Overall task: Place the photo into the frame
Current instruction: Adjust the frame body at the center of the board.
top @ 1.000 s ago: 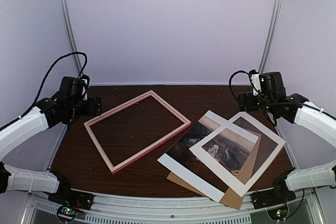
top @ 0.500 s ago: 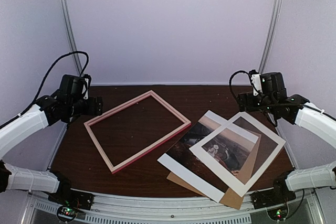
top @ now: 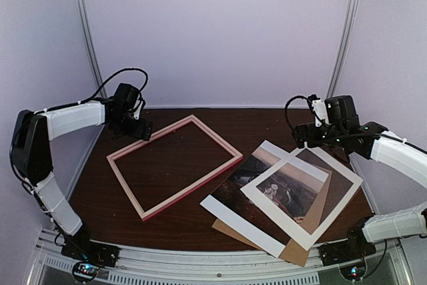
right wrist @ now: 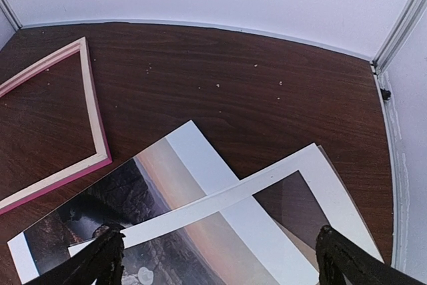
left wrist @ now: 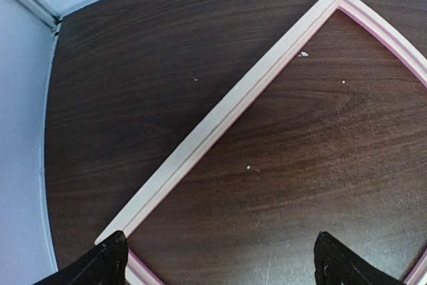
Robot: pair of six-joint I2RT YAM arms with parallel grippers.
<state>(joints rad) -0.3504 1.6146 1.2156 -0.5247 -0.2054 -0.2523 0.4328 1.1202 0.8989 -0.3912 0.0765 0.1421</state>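
Note:
The frame, thin pink moulding with pale wood edges, lies flat and empty at centre left. The photo, a dark landscape with white margins, lies to its right, partly covered by a white window mat. My left gripper hovers open over the frame's back left side; in its wrist view the frame's left corner lies by the left finger of the gripper. My right gripper hangs open above the mat's far corner. Its wrist view shows the gripper over photo and mat.
A brown backing board pokes out under the photo and mat near the front right. The dark wooden table is closed in by pale walls at the back and both sides. The frame's right corner almost touches the photo.
The left arm has swung down and inward, bringing its gripper from the far left to the frame's back left side. The right gripper has shifted slightly left toward the mat.

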